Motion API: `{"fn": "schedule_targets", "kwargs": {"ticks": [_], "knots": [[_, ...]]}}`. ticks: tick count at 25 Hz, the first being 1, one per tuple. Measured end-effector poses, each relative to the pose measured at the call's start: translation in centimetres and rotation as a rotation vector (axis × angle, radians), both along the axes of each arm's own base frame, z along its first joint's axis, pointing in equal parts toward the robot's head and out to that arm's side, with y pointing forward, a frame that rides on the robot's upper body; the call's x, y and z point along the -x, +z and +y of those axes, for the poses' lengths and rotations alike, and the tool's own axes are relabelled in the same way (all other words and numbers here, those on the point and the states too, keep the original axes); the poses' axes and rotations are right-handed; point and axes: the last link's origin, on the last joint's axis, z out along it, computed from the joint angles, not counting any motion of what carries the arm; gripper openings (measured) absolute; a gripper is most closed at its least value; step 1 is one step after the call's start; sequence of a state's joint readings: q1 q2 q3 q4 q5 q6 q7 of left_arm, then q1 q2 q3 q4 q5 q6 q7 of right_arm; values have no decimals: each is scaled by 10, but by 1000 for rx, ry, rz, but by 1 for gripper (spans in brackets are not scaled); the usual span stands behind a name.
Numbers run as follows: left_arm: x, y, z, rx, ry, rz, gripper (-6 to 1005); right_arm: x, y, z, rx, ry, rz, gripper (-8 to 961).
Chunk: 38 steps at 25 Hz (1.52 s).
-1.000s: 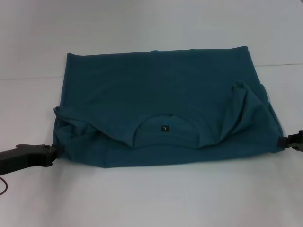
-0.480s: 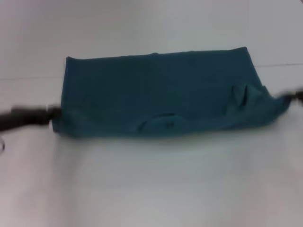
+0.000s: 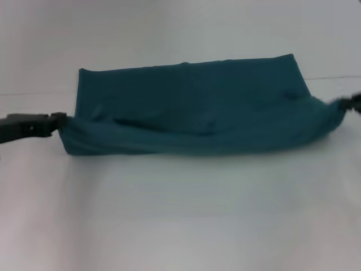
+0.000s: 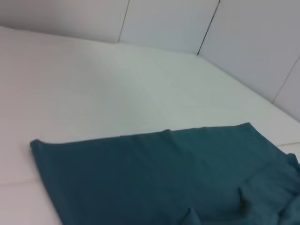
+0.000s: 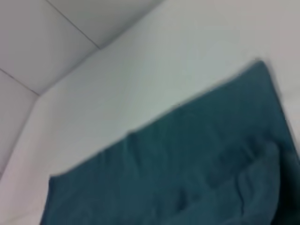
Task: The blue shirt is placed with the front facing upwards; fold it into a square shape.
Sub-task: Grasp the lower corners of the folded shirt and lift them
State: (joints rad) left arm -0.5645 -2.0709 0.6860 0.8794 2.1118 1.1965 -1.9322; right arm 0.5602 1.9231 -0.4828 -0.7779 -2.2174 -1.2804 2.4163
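Observation:
The blue shirt (image 3: 192, 107) lies across the white table (image 3: 180, 214) as a wide teal band, its near edge lifted and carried toward the far edge. No lettering or neck shows. My left gripper (image 3: 59, 119) is shut on the shirt's left near corner. My right gripper (image 3: 345, 104) is shut on the right near corner at the picture's edge. The cloth sags between them. The shirt also fills the lower part of the left wrist view (image 4: 164, 178) and of the right wrist view (image 5: 187, 168).
White wall panels (image 4: 164, 23) stand behind the table's far edge. Bare white tabletop lies in front of the shirt and on both sides of it.
Both grippers have lifted the shirt's near edge and carried it away from me toward the far edge. The collar and label that showed before are now covered.

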Motion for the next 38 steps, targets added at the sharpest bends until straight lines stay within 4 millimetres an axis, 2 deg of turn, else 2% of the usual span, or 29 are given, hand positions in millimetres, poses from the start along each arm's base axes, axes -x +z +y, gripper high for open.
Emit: {"fn": "schedule_targets", "kwargs": {"ticks": [5, 15, 18, 24, 29, 31, 32, 33, 38], "knots": [[10, 4, -22, 7, 23, -16, 29, -18, -3, -26, 30, -29, 22, 7], [18, 7, -49, 39, 49, -98, 29, -31, -14, -56, 78, -49, 54, 3], [12, 15, -41, 31, 36, -97, 30, -27, -5, -50, 53, -35, 69, 3], [-20, 40, -10, -7, -25, -77, 31, 2, 31, -20, -48, 50, 113, 3], [-33, 55, 3, -19, -40, -74, 30, 19, 49, -7, -68, 82, 104, 3], [-32, 54, 1, -16, -36, -78, 30, 17, 44, -10, -56, 78, 109, 3], [-21, 47, -9, -6, -13, -84, 30, 10, 33, -19, -43, 63, 119, 3], [-19, 46, -10, -6, -11, -84, 30, 10, 33, -19, -43, 63, 119, 3], [8, 31, -46, 16, 27, -80, 30, -15, 15, -47, -16, 19, 130, 3]]}}
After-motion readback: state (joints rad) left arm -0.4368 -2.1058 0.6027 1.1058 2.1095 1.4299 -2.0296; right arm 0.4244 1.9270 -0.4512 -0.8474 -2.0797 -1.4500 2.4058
